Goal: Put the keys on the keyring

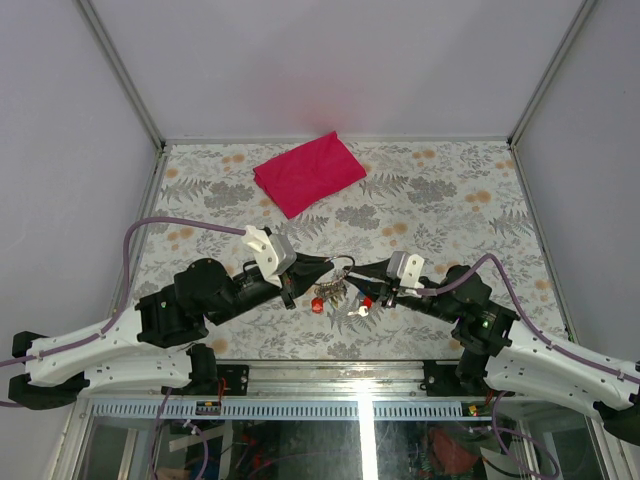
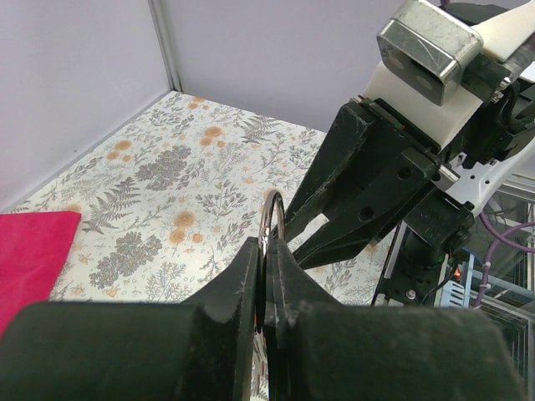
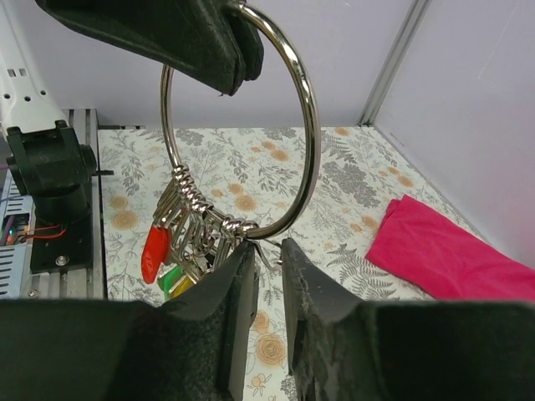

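The keyring (image 3: 311, 109), a large silver ring, hangs in the air with my left gripper (image 2: 267, 251) shut on its top edge; in the right wrist view its fingers (image 3: 209, 42) clamp the ring from above. A bunch of keys (image 3: 188, 225) dangles from the ring's lower left, among them a red-headed one (image 3: 155, 251) and green and yellow tags. Just under the ring's bottom, my right gripper (image 3: 269, 251) has its jaws a little apart, with a thin wire hook between the tips. From the top view the two grippers (image 1: 325, 268) (image 1: 375, 285) meet over the bunch (image 1: 335, 295).
A magenta folded cloth (image 1: 308, 172) lies at the back of the floral table (image 1: 450, 200). Grey walls enclose three sides. The arm bases and a metal rail (image 1: 330, 375) run along the near edge.
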Robot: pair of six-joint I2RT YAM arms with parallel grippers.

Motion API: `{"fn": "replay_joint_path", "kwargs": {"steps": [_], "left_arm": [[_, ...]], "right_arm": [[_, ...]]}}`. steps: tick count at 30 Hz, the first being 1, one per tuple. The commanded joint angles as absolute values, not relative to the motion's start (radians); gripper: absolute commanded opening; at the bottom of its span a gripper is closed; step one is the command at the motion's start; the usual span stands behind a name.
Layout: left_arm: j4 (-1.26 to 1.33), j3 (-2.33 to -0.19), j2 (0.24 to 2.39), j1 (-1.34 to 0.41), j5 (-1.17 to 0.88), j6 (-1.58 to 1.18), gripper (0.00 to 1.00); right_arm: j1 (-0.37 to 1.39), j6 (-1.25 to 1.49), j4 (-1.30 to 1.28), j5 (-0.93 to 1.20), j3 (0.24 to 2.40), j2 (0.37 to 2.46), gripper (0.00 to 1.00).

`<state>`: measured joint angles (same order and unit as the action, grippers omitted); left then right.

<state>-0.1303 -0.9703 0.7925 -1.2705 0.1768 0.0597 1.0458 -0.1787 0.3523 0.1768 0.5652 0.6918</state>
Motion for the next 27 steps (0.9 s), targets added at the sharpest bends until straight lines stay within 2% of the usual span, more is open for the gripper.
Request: {"fn": "replay_joint_path", "kwargs": {"steps": [1,11,19,24,27], "left_arm": [[-0.072,-1.015,0.783,-1.275,0.189,0.058,0.0],[-0.075,-1.012,0.776,-1.275,0.202,0.057,0.0],[-0.081,-1.003,0.767,-1.276,0.226,0.059,0.01],[-0.083,-0.993,0.767,-1.275,0.245,0.044,0.1],[-0.075,-0.98,0.767,-1.276,0.258,0.033,0.2]], "right_arm": [[1.042,-0.161,0.447,0.183,0.574,0.693,0.23],[1.042,-0.173,0.389,0.146,0.587,0.655,0.02],[1.042,-0.21,0.197,0.109,0.666,0.621,0.0],[1.042,-0.187,0.009,0.1,0.762,0.629,0.0],[1.042,-0.154,-0.112,0.102,0.832,0.649,0.0]]}}
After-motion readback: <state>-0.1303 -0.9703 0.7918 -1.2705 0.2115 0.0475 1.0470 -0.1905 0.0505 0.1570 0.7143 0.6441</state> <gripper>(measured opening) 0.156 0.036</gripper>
